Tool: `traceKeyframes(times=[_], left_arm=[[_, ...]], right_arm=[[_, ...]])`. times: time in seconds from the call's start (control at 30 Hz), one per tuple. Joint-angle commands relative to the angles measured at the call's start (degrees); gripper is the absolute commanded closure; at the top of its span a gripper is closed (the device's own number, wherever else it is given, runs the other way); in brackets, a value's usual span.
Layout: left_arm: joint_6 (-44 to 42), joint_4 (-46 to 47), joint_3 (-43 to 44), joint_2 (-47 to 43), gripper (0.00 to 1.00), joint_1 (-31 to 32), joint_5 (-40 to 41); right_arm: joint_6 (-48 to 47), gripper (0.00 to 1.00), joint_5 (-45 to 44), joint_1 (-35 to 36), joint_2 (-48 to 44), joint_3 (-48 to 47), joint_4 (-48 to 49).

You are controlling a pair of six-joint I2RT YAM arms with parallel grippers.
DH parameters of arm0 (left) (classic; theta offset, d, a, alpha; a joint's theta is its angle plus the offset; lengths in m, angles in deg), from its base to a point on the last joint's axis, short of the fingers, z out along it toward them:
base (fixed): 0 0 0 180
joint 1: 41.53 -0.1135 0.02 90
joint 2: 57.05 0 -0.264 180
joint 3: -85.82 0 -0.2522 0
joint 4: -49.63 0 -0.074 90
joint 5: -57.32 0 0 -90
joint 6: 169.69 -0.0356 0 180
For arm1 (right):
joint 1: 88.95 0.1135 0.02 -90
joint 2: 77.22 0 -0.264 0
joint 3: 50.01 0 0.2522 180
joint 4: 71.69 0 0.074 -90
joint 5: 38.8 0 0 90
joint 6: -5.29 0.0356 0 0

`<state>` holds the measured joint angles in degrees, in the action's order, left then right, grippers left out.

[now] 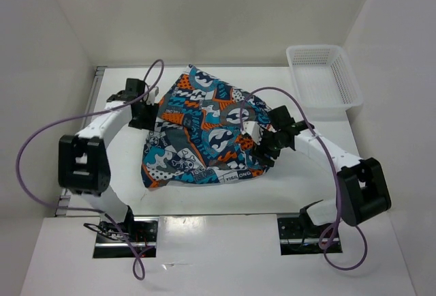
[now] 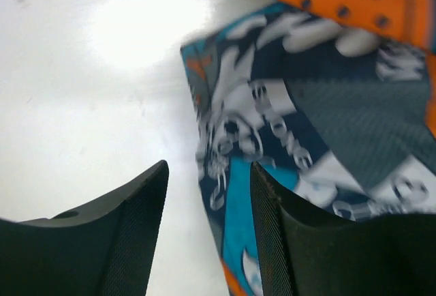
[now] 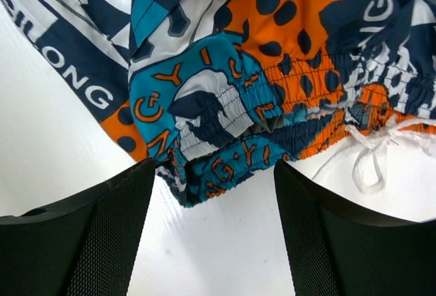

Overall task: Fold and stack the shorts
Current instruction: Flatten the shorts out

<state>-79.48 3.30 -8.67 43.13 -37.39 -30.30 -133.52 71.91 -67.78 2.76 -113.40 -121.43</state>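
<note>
The patchwork shorts (image 1: 201, 129) lie spread and rumpled on the white table (image 1: 122, 166), between my two grippers. My left gripper (image 1: 144, 112) is open at the shorts' left edge; in the left wrist view the hem (image 2: 225, 173) lies between the fingers (image 2: 136, 221), near the right one. My right gripper (image 1: 266, 147) is open at the shorts' right edge. In the right wrist view the elastic waistband corner (image 3: 218, 166) sits just beyond the gap between its fingers (image 3: 109, 234), with a white drawstring (image 3: 371, 159) to the right.
A white mesh basket (image 1: 321, 74) stands at the table's back right corner. Purple cables loop from both arms over the table and over the shorts' right side (image 1: 238, 108). White walls close in the table on three sides.
</note>
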Motion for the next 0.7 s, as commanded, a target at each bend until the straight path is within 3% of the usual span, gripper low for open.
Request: traceKeyframes(times=[0.0, 0.13, 0.23, 0.5, 0.67], left_arm=[[-0.21, -8.43, -2.03, -14.11, 0.41, -0.27, -2.72], [-0.21, -16.79, -9.59, -24.93, 0.40, 0.34, -1.50], [-0.21, -21.29, -15.13, -31.18, 0.38, 4.55, -1.49], [-0.21, -24.11, -18.48, -33.12, 0.34, 15.18, -1.49], [-0.21, -22.36, -22.43, -32.08, 0.32, 24.33, 3.60]], right_arm=[[3.03, 0.24, 0.47, -0.25, -4.47, -2.67, 1.36], [0.22, 0.23, -2.16, -0.25, -13.26, -0.83, 0.83], [-2.24, 0.24, -3.31, 0.80, -19.07, 0.58, 1.45], [-5.84, 0.26, -12.44, 10.73, -16.80, 4.01, 3.29], [-9.09, 0.26, -14.56, 12.76, -13.20, 4.53, 5.48]])
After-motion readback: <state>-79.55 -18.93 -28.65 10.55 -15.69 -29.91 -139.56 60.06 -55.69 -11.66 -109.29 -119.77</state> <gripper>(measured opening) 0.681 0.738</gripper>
